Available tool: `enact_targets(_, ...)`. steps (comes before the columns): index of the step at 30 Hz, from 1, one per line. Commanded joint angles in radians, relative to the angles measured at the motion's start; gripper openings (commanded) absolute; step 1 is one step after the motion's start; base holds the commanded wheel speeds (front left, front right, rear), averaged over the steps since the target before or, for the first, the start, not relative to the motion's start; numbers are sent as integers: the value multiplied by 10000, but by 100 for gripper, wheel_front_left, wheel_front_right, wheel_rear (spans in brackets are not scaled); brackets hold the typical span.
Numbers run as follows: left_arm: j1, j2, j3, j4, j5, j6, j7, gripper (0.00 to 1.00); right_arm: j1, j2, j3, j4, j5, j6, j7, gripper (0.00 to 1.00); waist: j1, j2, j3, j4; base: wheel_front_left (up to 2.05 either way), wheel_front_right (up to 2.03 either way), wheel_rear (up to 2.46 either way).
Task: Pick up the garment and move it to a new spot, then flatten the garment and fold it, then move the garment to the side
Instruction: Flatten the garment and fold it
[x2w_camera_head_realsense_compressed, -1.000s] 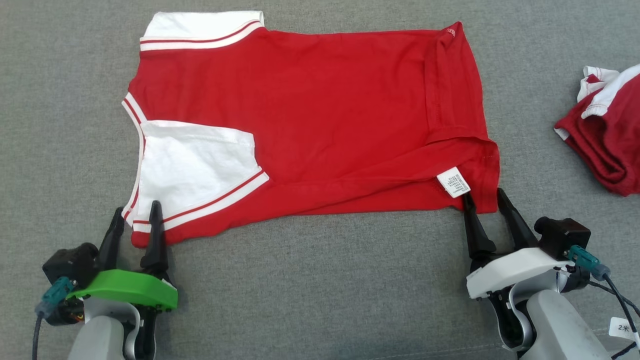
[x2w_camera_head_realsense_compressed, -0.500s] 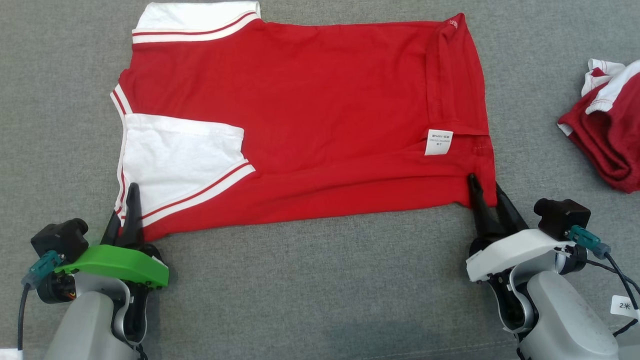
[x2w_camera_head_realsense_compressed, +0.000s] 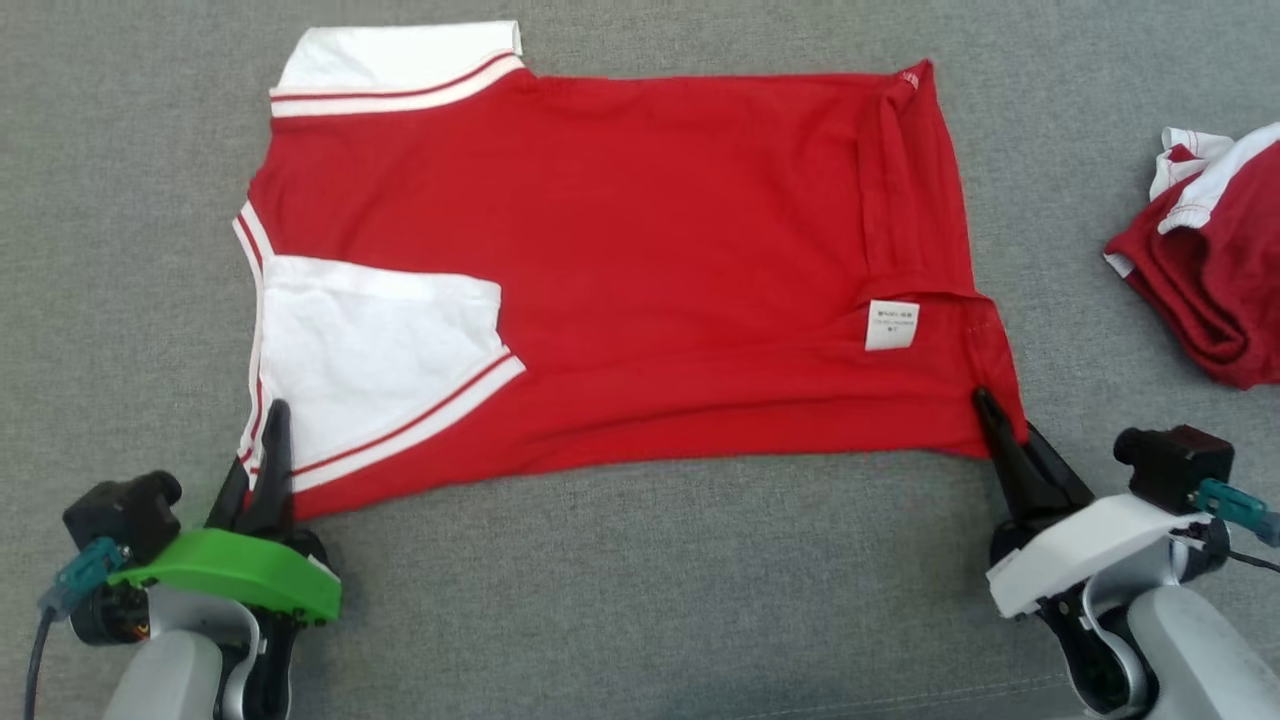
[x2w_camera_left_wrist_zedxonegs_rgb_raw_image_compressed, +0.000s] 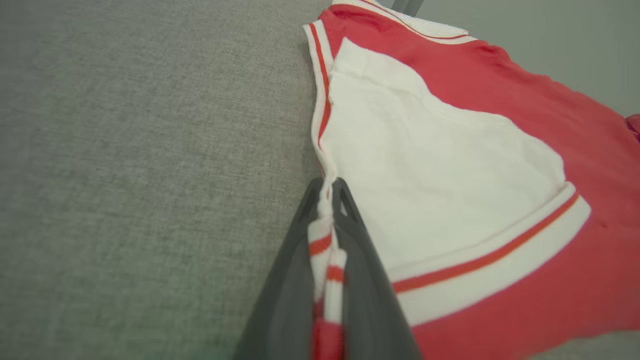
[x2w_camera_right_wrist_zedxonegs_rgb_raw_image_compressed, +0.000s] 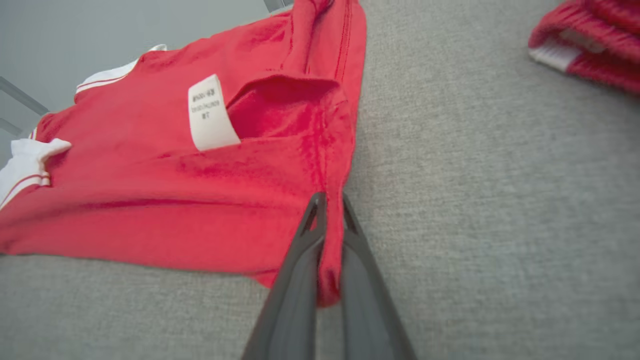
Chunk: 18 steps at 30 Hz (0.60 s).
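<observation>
Left gripper (x2w_camera_head_realsense_compressed: 262, 448) and right gripper (x2w_camera_head_realsense_compressed: 1005, 418) pinch the garment (x2w_camera_head_realsense_compressed: 650, 250) by its near corners.
Head view: it lies flat on the grey surface (x2w_camera_head_realsense_compressed: 640, 570), and it is still unfolded. Left wrist view: jaws clamped on striped trim (x2w_camera_left_wrist_zedxonegs_rgb_raw_image_compressed: 321, 245). Right wrist view: jaws clamped on red hem (x2w_camera_right_wrist_zedxonegs_rgb_raw_image_compressed: 330, 280). The next move calls for drawing both corners nearer, then letting go.

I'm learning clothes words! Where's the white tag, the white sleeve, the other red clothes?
white tag (x2w_camera_head_realsense_compressed: 891, 325): head view, right of the middle.
white sleeve (x2w_camera_head_realsense_compressed: 375, 350): head view, left side.
other red clothes (x2w_camera_head_realsense_compressed: 1220, 290): head view, red folds.

Left claw (x2w_camera_head_realsense_compressed: 270, 418) and right claw (x2w_camera_head_realsense_compressed: 990, 405) both pinched closed, fingers pointing forward.
</observation>
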Motion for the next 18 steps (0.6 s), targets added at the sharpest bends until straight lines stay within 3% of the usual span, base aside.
enact_targets(1,575,156,67,-622,-39,273,165,0,471,-244,-219,-392,83,-4,204,0,-2,0,-162,-2,0,0,0)
enact_targets(8,2621,439,187,-3622,-153,1364,1153,0,1976,-828,-1100,-1558,-19,-12,1112,0,-2,0,-447,91,0,0,0)
enact_targets(14,3511,219,-157,-4825,-267,1890,1973,0,2066,-529,-1291,-1346,-121,-10,1271,0,-2,0,-440,122,0,0,0)
enact_targets(15,3505,177,-215,-4819,-216,1906,1986,39,1983,-518,-1299,-1232,-204,-10,1223,0,-2,0,-434,134,0,0,0)
enact_targets(16,3450,136,-267,-4763,-158,1919,1973,100,1917,-476,-1300,-1126,-246,-10,1148,40,-2,0,-433,149,0,0,0)
enact_targets(17,3284,66,-383,-4631,-15,1885,1837,100,1829,-356,-1358,-960,-366,-10,949,100,-2,0,-449,156,0,0,0)
enact_targets(18,3284,66,-383,-4631,-15,1885,1837,100,1829,-356,-1358,-960,-366,-10,949,100,-2,0,-449,156,0,0,0)
